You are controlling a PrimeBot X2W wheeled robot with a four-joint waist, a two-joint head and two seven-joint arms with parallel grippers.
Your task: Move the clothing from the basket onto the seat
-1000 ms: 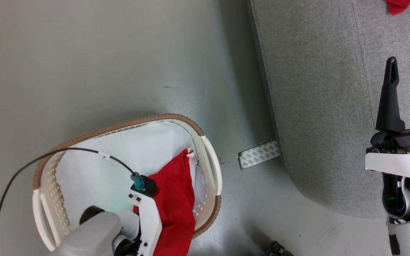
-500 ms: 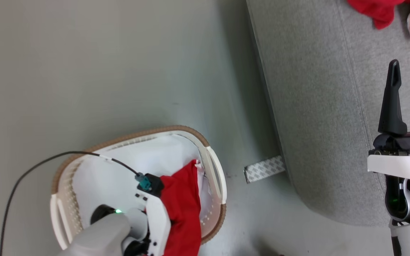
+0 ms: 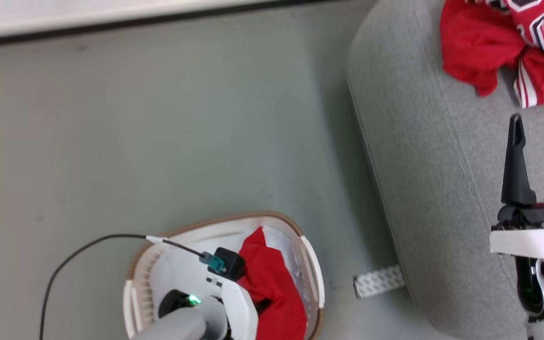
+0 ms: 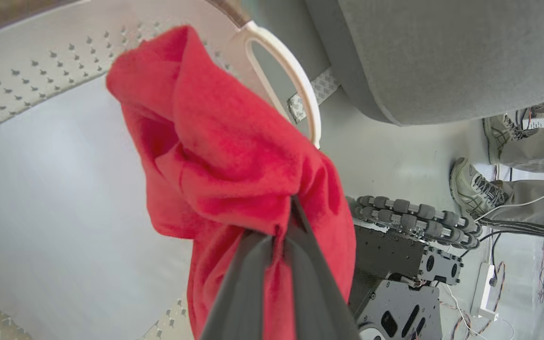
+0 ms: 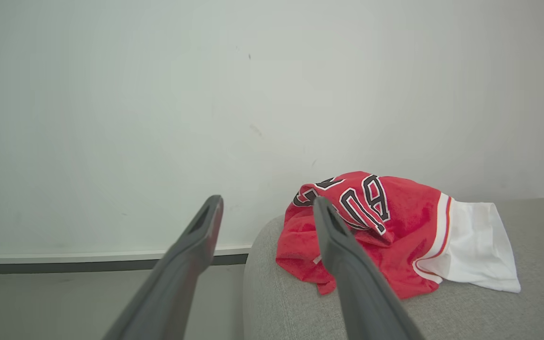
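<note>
The white basket (image 3: 234, 219) with a brown rim stands on the floor at the bottom of the head view. My left gripper (image 4: 286, 218) is shut on a plain red piece of clothing (image 4: 215, 156), which hangs bunched over the basket's perforated wall (image 4: 40, 71). In the head view that red piece (image 3: 272, 293) shows beside my left wrist. A red jersey (image 3: 513, 42) with black-and-white lettering lies on the grey seat (image 3: 418, 165) at the right. Over the seat, my right gripper (image 3: 539, 125) stands open and holds nothing. The right wrist view shows the jersey (image 5: 385, 222) just beyond this gripper (image 5: 267, 204).
A strip of patterned tape (image 3: 378, 282) lies on the grey floor between basket and seat. A black cable (image 3: 88, 245) runs to my left wrist. A person's shoes (image 4: 470, 189) and my wheeled base (image 4: 413, 212) are to the right of the basket in the left wrist view. A pale wall with a dark baseboard (image 5: 102, 265) stands beyond the seat.
The head camera has tilted up, so the basket sits lower in view and the jersey and wall base have come in. The left gripper stays shut on the red piece; the right stays open.
</note>
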